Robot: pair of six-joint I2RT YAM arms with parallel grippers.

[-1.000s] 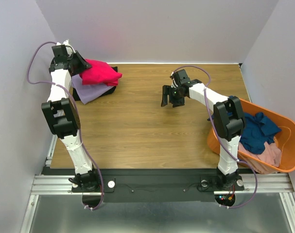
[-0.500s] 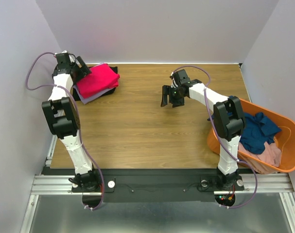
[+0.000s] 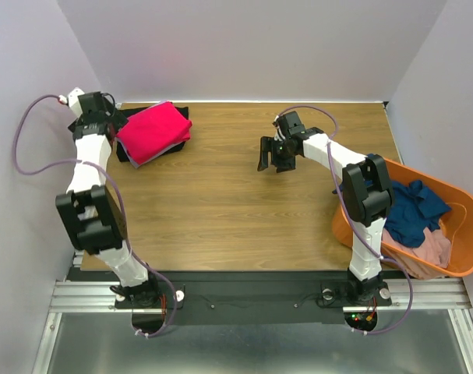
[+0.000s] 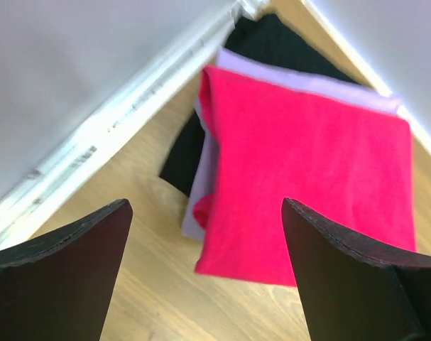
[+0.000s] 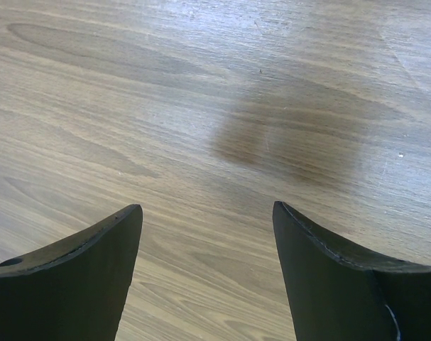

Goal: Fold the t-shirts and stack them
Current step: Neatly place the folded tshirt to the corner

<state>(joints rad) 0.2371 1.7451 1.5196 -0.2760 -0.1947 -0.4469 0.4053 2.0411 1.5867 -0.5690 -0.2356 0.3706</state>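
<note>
At the far left corner of the table [image 3: 220,210], about ten o'clock in the overhead view, the left gripper [image 4: 204,213] is hovering just off the near-left edge of the shirt stack. Its jaws are standing wide apart and are gripping nothing; neither finger is touching cloth. Directly ahead of it, the crimson-pink shirt [image 4: 307,177] is lying folded into a flat rectangle on top of the stack. The lavender shirt [image 4: 307,84] is lying folded beneath it, showing as a strip along the far and left edges. The black shirt [image 4: 279,46] is sitting at the bottom, sticking out at the far end and on the left side.

Toward one o'clock from the table's middle, the right gripper [image 3: 273,164] is hanging over bare wood, well apart from the stack. Its jaws are likewise standing apart, with nothing between them.

At four o'clock, off the right edge of the table, the orange tub [image 3: 462,199] is holding a crumpled navy shirt [image 3: 411,210]. A dusty pink shirt [image 3: 427,251] is lying bunched at the tub's near side.
</note>
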